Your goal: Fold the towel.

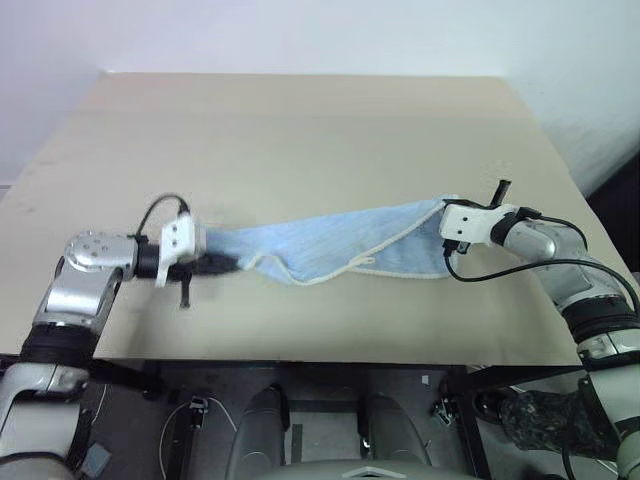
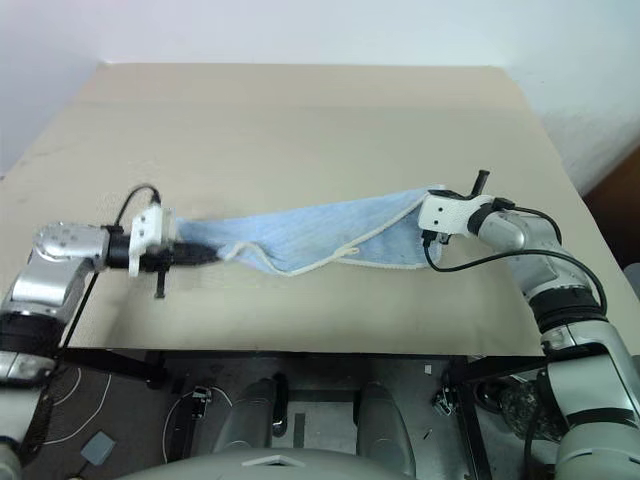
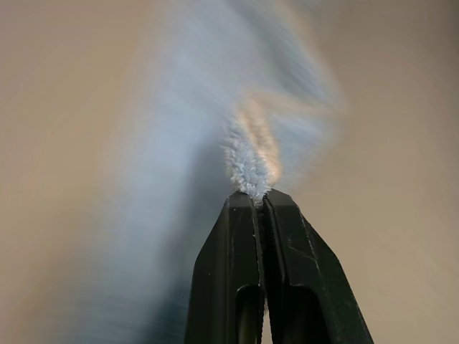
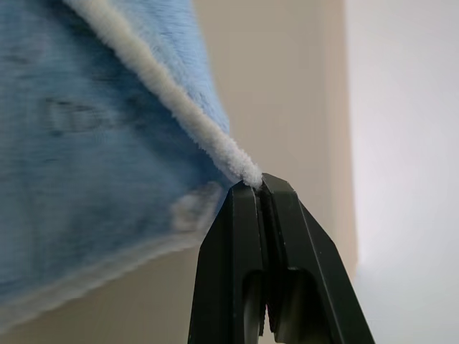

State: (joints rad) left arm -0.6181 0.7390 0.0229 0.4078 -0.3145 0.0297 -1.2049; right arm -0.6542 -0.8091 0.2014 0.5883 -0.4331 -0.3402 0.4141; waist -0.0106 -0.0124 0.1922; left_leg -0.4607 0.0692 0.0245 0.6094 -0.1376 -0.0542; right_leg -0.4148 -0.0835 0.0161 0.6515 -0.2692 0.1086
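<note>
While both arms hold it up over the tan bench (image 1: 300,110), the towel (image 1: 340,245) hangs slung between them, its long axis running from side to side across your view and sagging at the middle close above the bench top. Your left gripper (image 3: 258,197) is pinched tight on a bunched end, and your right gripper (image 4: 259,183) is clamped on the whitish stitched edging at the opposite corner, so each arm has one end and neither is nearer. Thin, fuzzy, pale-blue cloth like this will likely droop and twist as you bring the ends together.
</note>
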